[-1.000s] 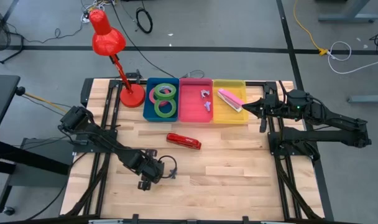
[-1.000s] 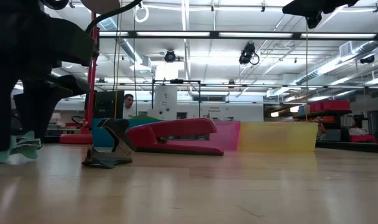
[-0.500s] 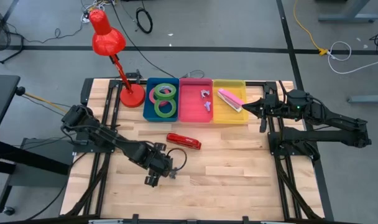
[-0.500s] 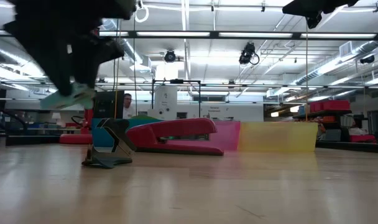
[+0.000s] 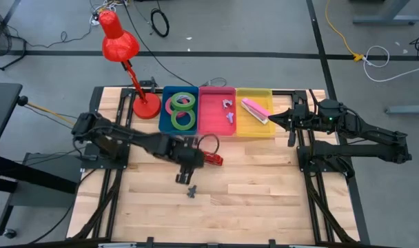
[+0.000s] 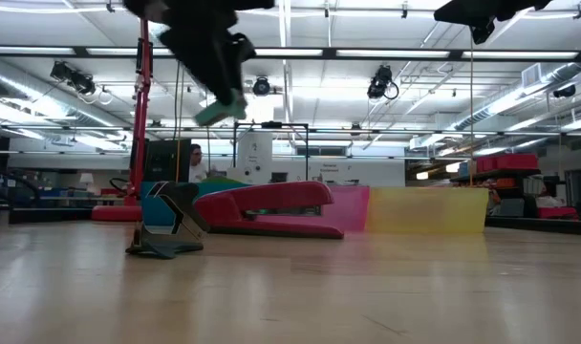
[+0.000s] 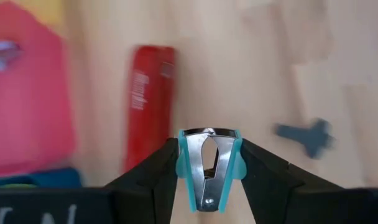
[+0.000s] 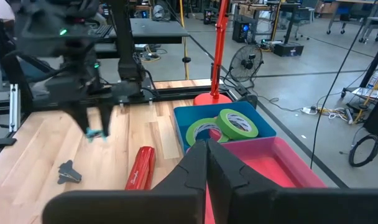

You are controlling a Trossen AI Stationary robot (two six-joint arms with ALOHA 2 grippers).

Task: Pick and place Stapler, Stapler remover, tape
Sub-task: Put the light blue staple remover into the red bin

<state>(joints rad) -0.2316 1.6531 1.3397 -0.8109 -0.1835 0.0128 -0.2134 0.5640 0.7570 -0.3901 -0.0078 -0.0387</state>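
The left gripper (image 5: 184,173) is holding a small staple remover (image 7: 209,168) up in the air above the table (image 5: 264,186).

The staple remover is teal and silver, and the two dark fingers (image 7: 153,177) are pinching it from both sides. In the high view, this gripper is hanging in the middle of the frame, just beside the red stapler (image 5: 204,157) lying on the wood. A small dark thing (image 5: 191,191) is lying on the table just below it. Near the top middle, three bins are sitting in a row. The blue bin (image 5: 164,117) is holding green and pink tape rolls (image 5: 184,120). The pink bin (image 5: 213,120) is holding small silvery things. The yellow bin (image 5: 254,127) is holding a pink stapler (image 5: 254,110). The right gripper (image 5: 273,120) is waiting at the right edge of the yellow bin, with its fingers pressed together. A red lamp (image 5: 120,45) is standing at the upper left.
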